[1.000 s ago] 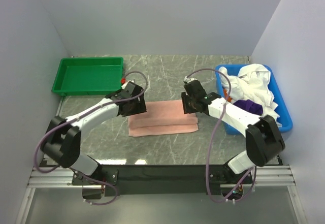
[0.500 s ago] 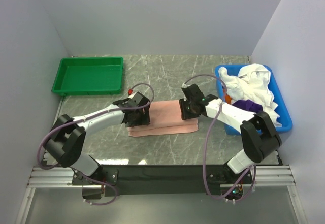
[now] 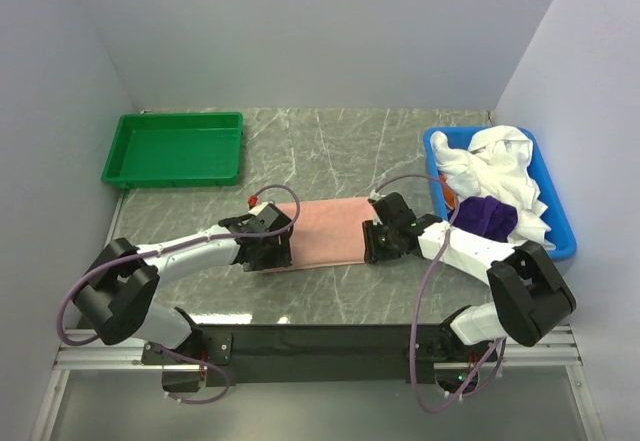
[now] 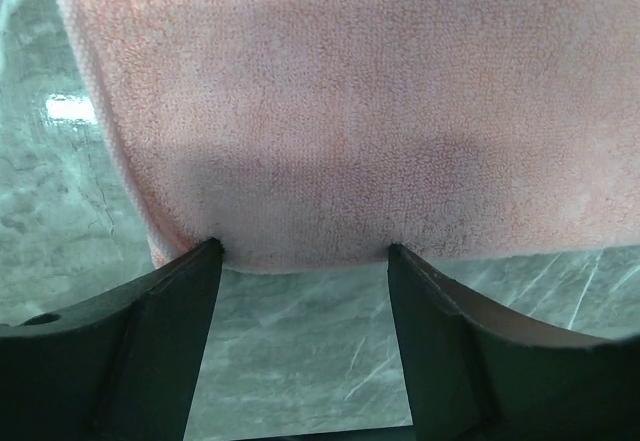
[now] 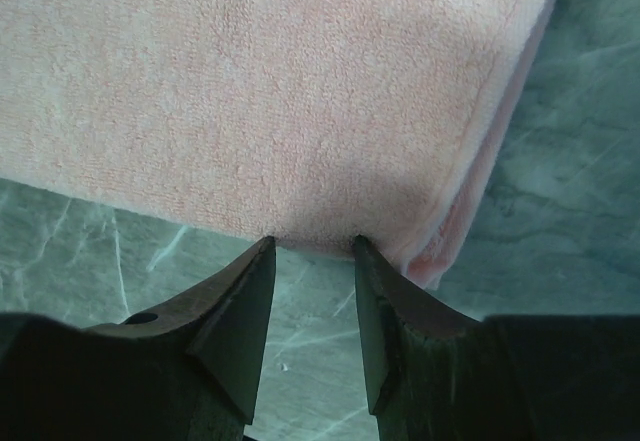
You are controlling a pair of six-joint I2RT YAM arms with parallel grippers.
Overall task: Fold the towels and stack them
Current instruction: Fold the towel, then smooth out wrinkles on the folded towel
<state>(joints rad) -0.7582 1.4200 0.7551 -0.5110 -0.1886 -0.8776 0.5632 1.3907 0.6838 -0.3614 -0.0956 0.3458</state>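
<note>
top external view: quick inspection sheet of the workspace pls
surface: grey marbled table
job's things: salmon-pink towel folded flat between the arms; white towels and purple towel heaped in blue bin
clutter: green tray at far left
end effectors: left end effector open, tips at the salmon-pink towel's near edge; right end effector open, tips at the same edge near its corner
cables: purple cables looped along both arms
surroundings: plain walls on three sides; metal frame at near edge
</note>
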